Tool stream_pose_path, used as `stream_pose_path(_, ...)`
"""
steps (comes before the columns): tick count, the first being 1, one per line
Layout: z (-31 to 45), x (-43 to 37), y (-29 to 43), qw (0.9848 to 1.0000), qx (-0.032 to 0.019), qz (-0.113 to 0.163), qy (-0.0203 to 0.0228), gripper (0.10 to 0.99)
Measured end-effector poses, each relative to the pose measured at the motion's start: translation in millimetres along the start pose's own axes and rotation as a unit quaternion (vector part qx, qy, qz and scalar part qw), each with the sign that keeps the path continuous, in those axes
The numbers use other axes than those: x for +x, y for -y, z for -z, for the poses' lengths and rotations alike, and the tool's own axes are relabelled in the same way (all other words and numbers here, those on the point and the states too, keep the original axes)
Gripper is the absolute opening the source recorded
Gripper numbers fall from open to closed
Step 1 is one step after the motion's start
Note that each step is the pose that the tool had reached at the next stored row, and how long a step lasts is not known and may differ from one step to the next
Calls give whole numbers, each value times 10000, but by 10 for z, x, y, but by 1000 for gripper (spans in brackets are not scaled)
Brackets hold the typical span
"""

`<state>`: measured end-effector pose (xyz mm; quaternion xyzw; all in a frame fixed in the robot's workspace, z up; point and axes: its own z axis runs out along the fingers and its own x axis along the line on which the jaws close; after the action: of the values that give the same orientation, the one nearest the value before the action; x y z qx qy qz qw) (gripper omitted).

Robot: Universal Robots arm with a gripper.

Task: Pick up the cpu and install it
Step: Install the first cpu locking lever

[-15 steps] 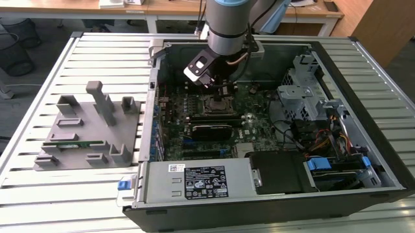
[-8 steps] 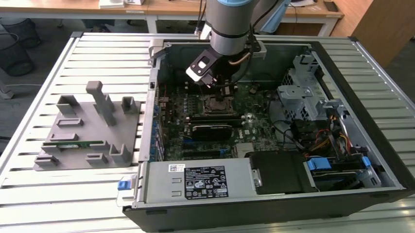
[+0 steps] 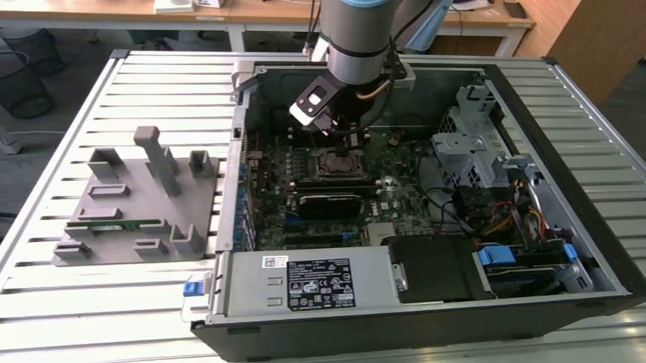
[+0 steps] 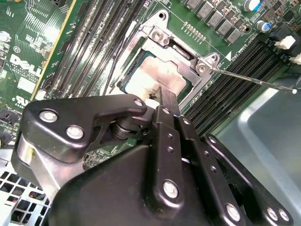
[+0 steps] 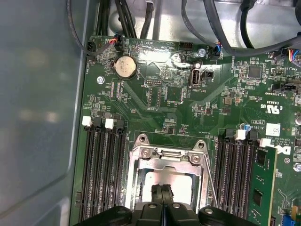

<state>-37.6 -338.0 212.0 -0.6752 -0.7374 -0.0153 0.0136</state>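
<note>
The cpu (image 5: 175, 180) is sitting flat in the socket (image 5: 141, 162) on the motherboard (image 5: 155, 94), silver top plate facing up with the metal frame around it. You get another angle on the cpu (image 4: 148, 75) in the second wrist view. The gripper (image 5: 162, 192) is right on top of it with its two fingers (image 5: 157, 195) pressed together and nothing clamped between them, as far as I can see. The tips are over the middle of the plate, but I honestly can't tell if they touch it or hang just above. A thin lever rod (image 4: 254, 81) sticks out from the socket's corner.

A green memory stick (image 5: 263, 183) stands in one of the slots beside the socket. In the exterior view the gripper (image 3: 341, 136) reaches down into the open computer case (image 3: 565, 91), which also holds a power supply (image 3: 313, 281). Toward the exterior view's left, a grey holder (image 3: 111, 189) on the slatted table (image 3: 151, 91) has another green stick (image 3: 119, 224) lying in it.
</note>
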Motion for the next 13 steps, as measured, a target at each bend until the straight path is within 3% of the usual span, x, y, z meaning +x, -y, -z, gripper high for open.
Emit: stream_pose_path(13,68,3,-1,10000,-1,0,-1,106)
